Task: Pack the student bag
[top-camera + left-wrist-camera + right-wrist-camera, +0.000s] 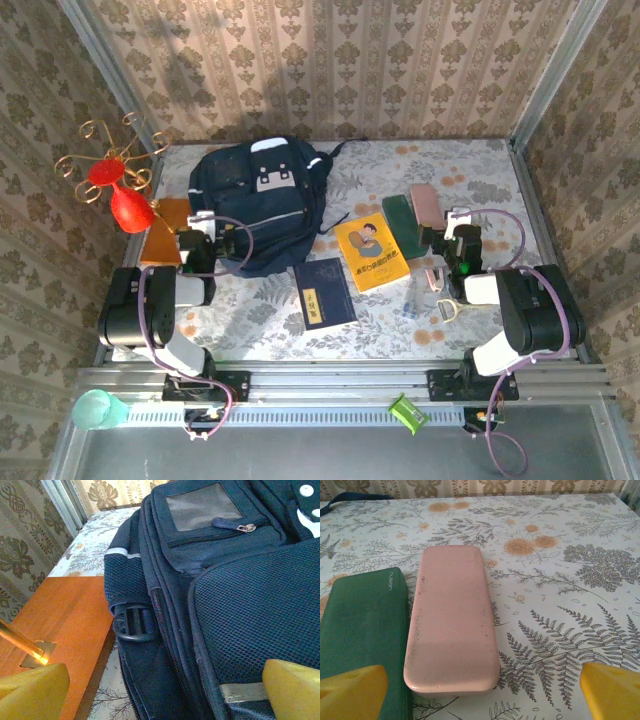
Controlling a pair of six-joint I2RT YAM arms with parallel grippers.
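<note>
Setup: student bag (262, 205) unpacked.
Both wide: left claw (213, 236) at its left flank, right claw (452, 232) over pink case (452, 620) to its right, likely first pick.

A navy student bag (258, 205), a pink case (452, 622), a green case (362, 630) and a fern-patterned tablecloth (560, 580) were seen.

Student bag (262, 200) lying flat on the bench.
Dark navy backpack with white-grey patches, mesh pocket, pale stripe and zipped front pocket. Its side lies just ahead of the left hand (207, 225).
</note>
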